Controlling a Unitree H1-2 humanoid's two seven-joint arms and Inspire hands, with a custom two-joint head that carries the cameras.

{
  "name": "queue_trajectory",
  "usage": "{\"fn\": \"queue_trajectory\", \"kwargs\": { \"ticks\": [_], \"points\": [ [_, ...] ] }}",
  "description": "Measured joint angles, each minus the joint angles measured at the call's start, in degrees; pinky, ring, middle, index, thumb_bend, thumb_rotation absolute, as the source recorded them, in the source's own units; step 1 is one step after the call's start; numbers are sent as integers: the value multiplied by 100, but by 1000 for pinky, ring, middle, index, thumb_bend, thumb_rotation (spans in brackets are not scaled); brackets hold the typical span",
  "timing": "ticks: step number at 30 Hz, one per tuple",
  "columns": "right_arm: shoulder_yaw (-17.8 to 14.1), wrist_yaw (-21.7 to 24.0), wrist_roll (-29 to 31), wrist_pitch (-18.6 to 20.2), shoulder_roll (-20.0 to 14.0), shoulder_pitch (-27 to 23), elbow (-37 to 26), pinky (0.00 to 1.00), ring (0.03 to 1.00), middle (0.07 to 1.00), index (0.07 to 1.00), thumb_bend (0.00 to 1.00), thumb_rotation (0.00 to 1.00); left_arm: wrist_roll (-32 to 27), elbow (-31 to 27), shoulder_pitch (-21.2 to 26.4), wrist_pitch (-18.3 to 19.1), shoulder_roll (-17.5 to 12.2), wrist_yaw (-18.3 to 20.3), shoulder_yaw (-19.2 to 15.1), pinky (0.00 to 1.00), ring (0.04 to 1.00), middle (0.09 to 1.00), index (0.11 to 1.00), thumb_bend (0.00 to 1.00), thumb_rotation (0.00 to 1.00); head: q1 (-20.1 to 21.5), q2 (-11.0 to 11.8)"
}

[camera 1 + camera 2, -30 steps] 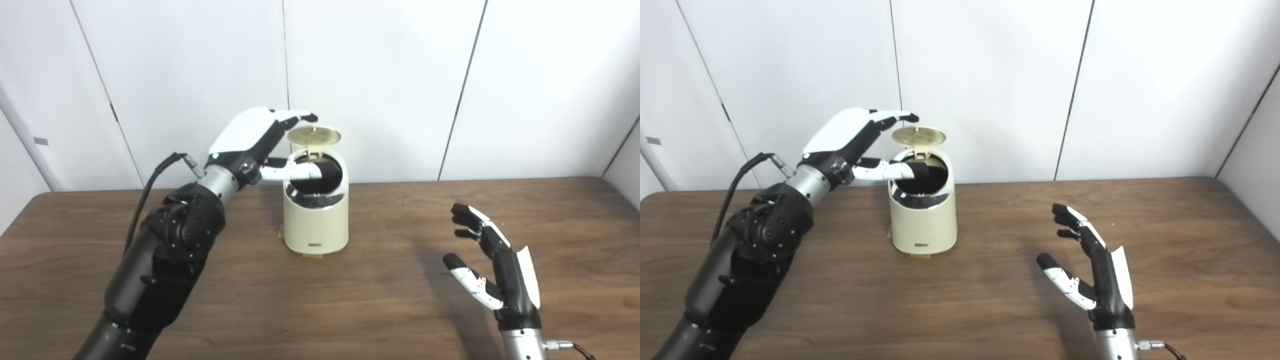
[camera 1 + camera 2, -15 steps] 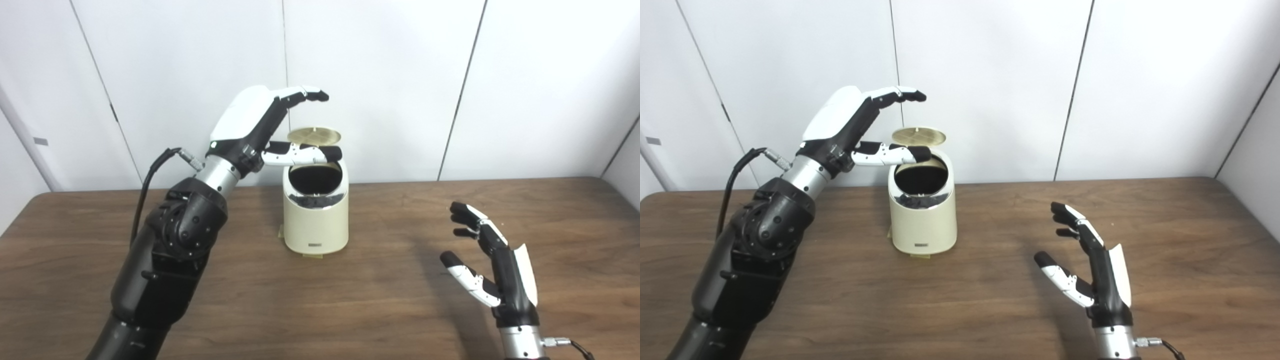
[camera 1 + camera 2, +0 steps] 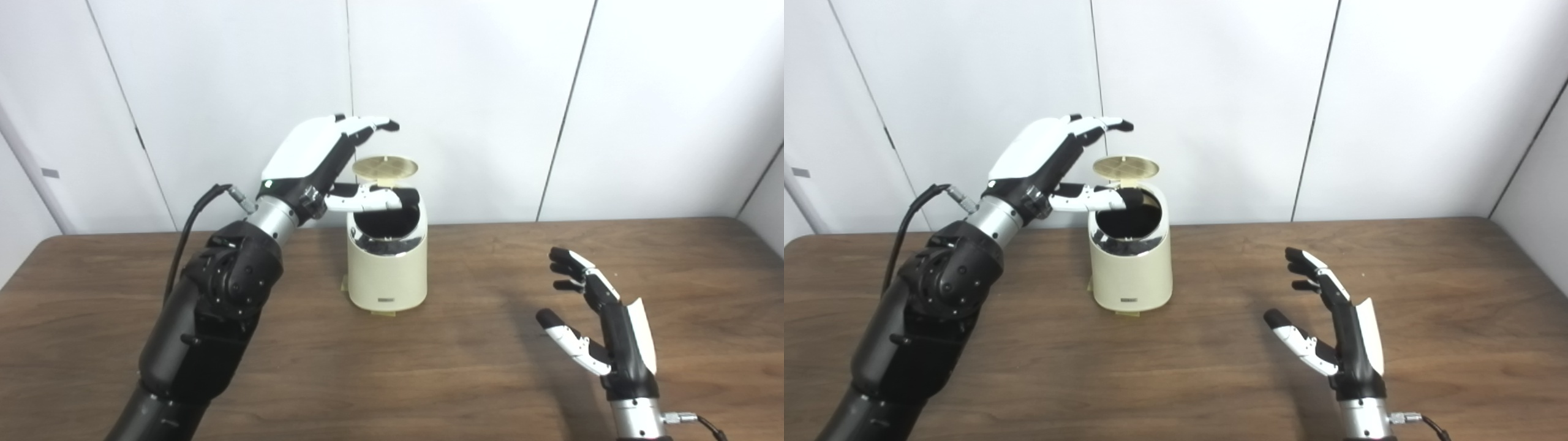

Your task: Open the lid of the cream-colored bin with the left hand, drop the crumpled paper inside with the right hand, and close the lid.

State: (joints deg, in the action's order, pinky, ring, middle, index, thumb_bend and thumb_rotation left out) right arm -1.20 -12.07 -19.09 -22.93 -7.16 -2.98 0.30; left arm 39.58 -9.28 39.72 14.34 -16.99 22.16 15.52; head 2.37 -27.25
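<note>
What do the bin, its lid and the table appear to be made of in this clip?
Bin: likely plastic, smooth cream with a soft sheen; a shiny chrome-like ring rims the opening, metal or plated plastic. Lid, standing open: tan-gold plastic by its look, with moulded ribs on its underside. Table: dark wood grain, probably laminate or veneer, fairly matt.

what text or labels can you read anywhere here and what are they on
Nothing can be read.
Small dark label low on the front of the cream-colored bin: too small and blurred to read.
Grey tag on the wall panel at far left: no lettering can be made out.
No other text shows.
</note>
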Motion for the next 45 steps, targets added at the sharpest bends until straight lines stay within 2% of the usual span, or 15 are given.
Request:
{"fn": "queue_trajectory", "kwargs": {
  "ticks": [9,18,30,45],
  "points": [
    [10,1,-19,6,2,0,-7,681,788,816,810,545,666,372,376,235,71,-35,108,151,1000,987,928,917,1000,844,9,-26],
    [27,1,-19,16,1,3,-12,679,788,818,813,547,670,415,742,257,18,-37,75,206,1000,1000,938,919,1000,845,26,-26],
    [38,1,-13,15,1,2,-11,684,790,817,812,556,664,520,800,268,16,-37,73,239,1000,993,908,912,1000,862,35,-44],
    [53,3,-10,18,-2,2,-11,683,787,813,813,558,684,510,799,249,70,-39,145,237,1000,998,920,908,1000,854,35,-61]
  ]
}}
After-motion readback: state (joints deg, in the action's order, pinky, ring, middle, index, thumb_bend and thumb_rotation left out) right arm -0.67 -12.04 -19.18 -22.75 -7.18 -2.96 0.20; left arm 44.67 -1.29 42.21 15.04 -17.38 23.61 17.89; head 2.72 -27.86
